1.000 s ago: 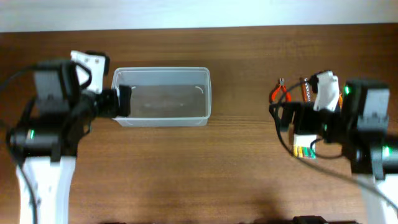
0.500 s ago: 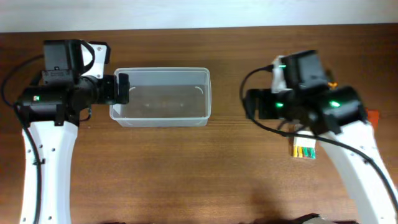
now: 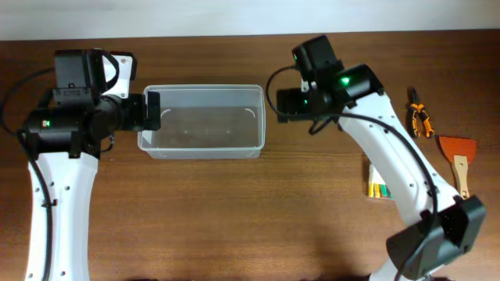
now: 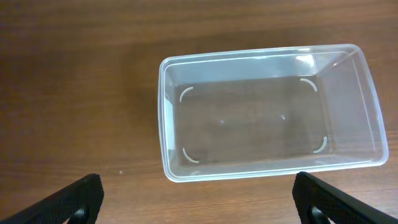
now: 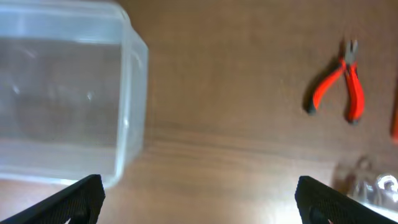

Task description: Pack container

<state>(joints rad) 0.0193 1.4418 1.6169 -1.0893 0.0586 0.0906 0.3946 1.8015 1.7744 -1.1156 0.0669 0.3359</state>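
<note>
The container (image 3: 261, 117) is a large clear plastic tub, empty, on the wooden table at left of centre. It fills the left wrist view (image 4: 163, 130) and shows at the left of the right wrist view (image 5: 133, 93). My left gripper (image 3: 153, 112) is open and empty at the tub's left end (image 4: 199, 202). My right gripper (image 3: 282, 105) is open and empty just right of the tub (image 5: 199, 199), above bare table.
Red-handled pliers (image 3: 419, 119) lie in the right wrist view (image 5: 339, 87), and orange-and-black ones at the far right. An orange scraper (image 3: 457, 156) lies beside them. A small clear case of yellow-green bits (image 3: 378, 183) sits right of centre.
My right arm has swung from the tools at the right across to the tub's right end. My left arm has held still for the last half second.
</note>
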